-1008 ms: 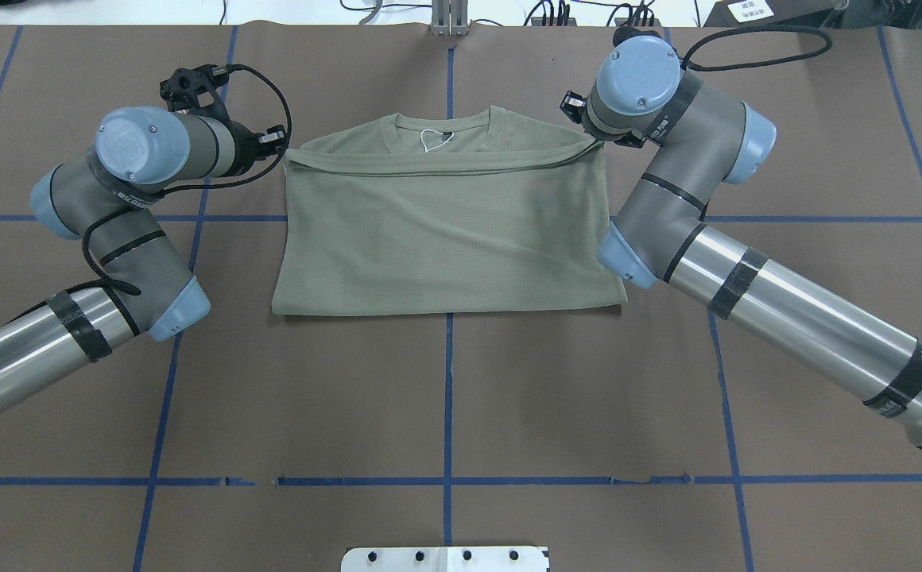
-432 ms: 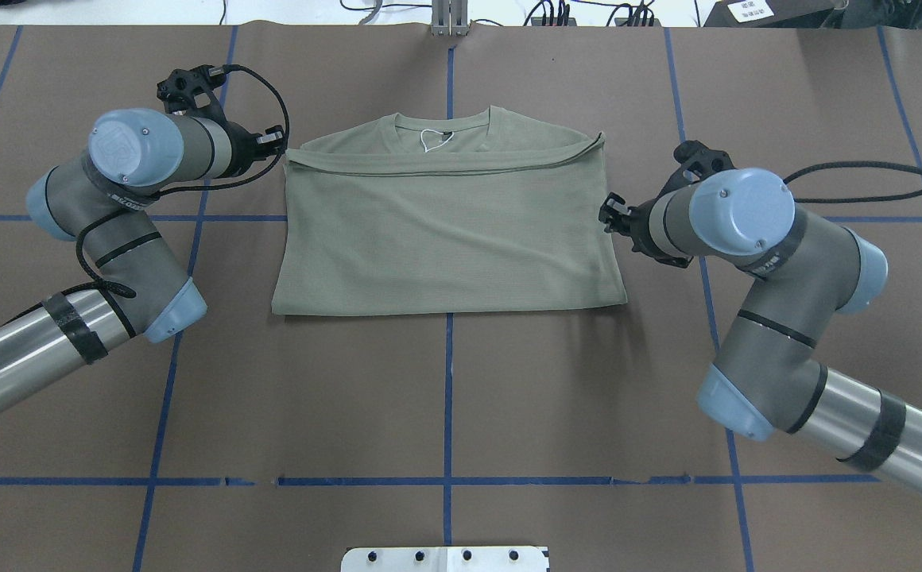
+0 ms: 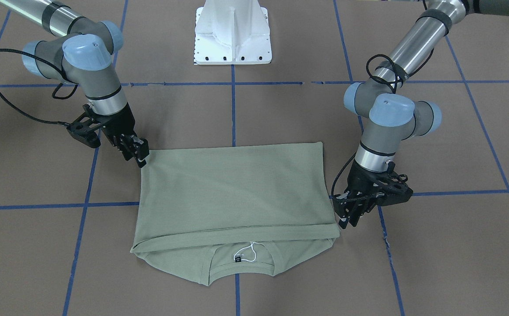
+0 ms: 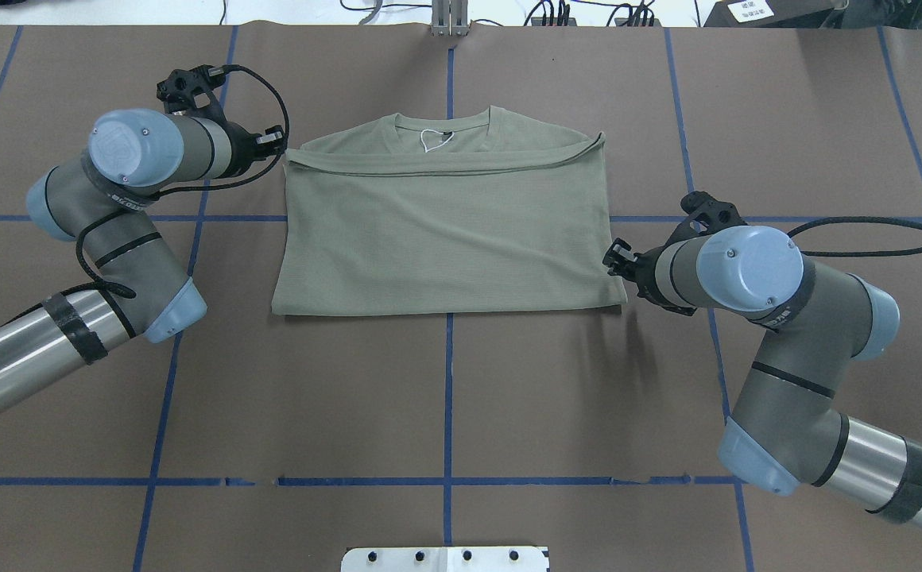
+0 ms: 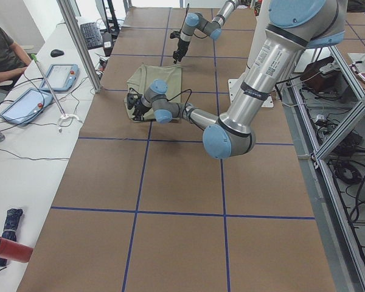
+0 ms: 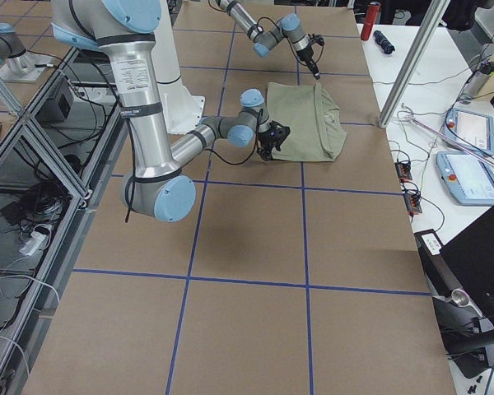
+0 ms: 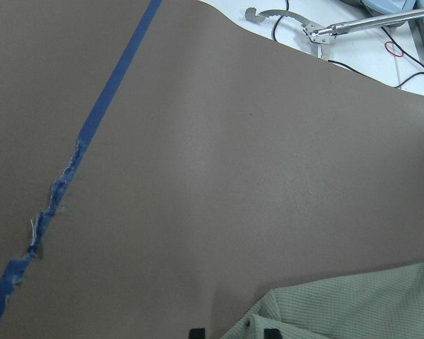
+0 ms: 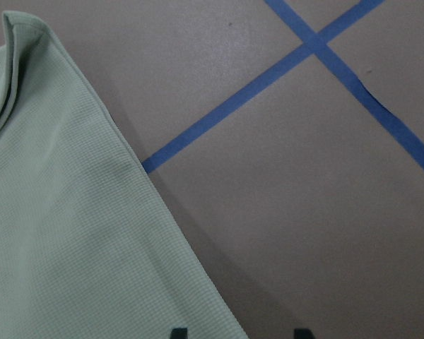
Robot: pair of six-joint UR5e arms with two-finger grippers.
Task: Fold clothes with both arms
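Left hand (image 4: 276,143) sits, jaws apart, at the collar-end corner of the shirt (image 4: 445,230); right hand (image 4: 612,258), spread, beside its edge

Overhead, front, sides, wrists; common shirt (image 4: 445,238)

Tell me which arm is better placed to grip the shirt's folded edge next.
Right: the right gripper sits beside the shirt at its folded-edge corner; the left gripper is at the collar-end corner.
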